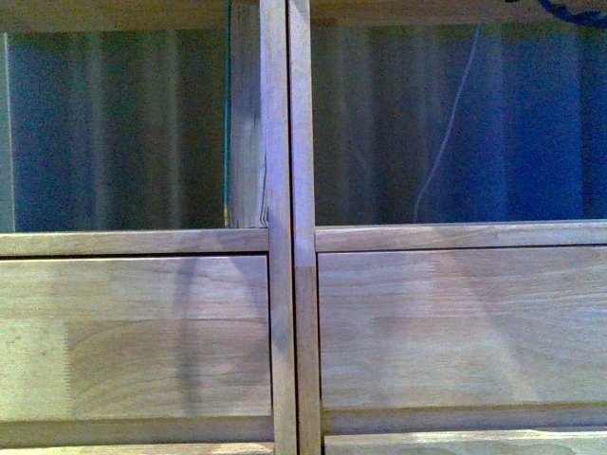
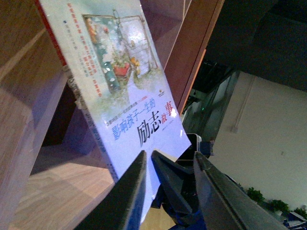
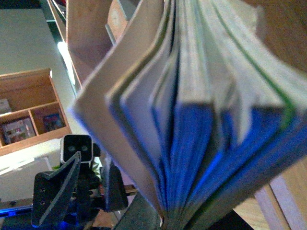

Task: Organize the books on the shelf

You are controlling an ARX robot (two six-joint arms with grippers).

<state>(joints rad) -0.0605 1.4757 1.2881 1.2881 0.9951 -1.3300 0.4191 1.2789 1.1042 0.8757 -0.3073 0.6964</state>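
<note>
— Where is the whitish book (image 2: 129, 72)?
— It is in front of the shelf (image 2: 29, 96), red strip along one side. Its lower edge reaches the left fingers (image 2: 127, 189), which stand apart.
— And the right fingers (image 3: 55, 189)?
— They are beside a fanned bundle of books (image 3: 201, 120). Clamped or not, I cannot tell.
— The front view?
— A teal edge (image 1: 228, 123) stands at nine o'clock of the double upright (image 1: 287, 190).
</note>
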